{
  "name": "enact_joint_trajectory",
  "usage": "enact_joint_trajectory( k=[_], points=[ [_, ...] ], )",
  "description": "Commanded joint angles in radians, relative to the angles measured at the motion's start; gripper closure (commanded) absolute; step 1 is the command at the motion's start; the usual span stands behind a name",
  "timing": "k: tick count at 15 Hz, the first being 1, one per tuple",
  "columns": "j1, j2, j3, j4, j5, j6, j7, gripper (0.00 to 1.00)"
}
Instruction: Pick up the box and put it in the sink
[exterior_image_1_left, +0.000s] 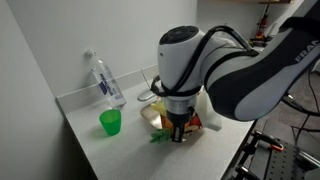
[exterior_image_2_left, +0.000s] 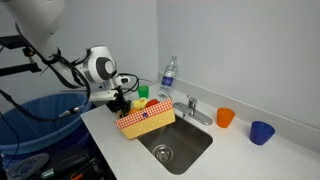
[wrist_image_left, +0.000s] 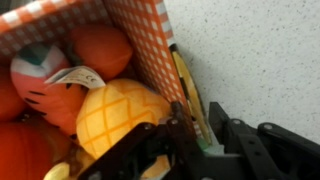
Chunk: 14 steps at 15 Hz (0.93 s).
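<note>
Grey counter (exterior_image_2_left: 240, 155) meets a pale wall (exterior_image_2_left: 230, 50), with a big blue bin (exterior_image_2_left: 40, 120) standing off its end. A steel sink (exterior_image_2_left: 192, 143) is set into the counter; its basin holds nothing but the drain, and its faucet (exterior_image_2_left: 192, 107) is on the wall side. The arm (exterior_image_1_left: 240, 70) reaches in from the bin end.

The box (exterior_image_2_left: 146, 119), checked orange and tan, sits tilted at the sink's rim on the bin side, close to the counter's front edge. Whether it rests on the counter or hangs just clear cannot be told. It is packed with toy food: a yellow pineapple (wrist_image_left: 120, 112) among round orange and red pieces.

A clear bottle (exterior_image_2_left: 168, 75) stands at the wall, and a green cup (exterior_image_1_left: 110, 122) is near it, behind the box. An orange cup (exterior_image_2_left: 225, 117) and a blue cup (exterior_image_2_left: 262, 132) sit well apart on the sink's far side, with bare counter around them.

The gripper (wrist_image_left: 205, 140) straddles one side wall of the box, one finger inside against the pineapple and one outside, the jaws drawn narrow onto the wall.
</note>
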<state>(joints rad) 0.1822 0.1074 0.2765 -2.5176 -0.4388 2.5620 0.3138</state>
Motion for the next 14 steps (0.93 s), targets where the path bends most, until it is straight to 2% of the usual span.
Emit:
enact_joint_trajectory(
  k=[1, 14],
  points=[
    [0.034, -0.002, -0.033, 0.000, 0.009, 0.000, -0.007, 0.65],
    [0.034, -0.002, -0.033, 0.000, 0.009, 0.000, -0.007, 0.65]
  ],
)
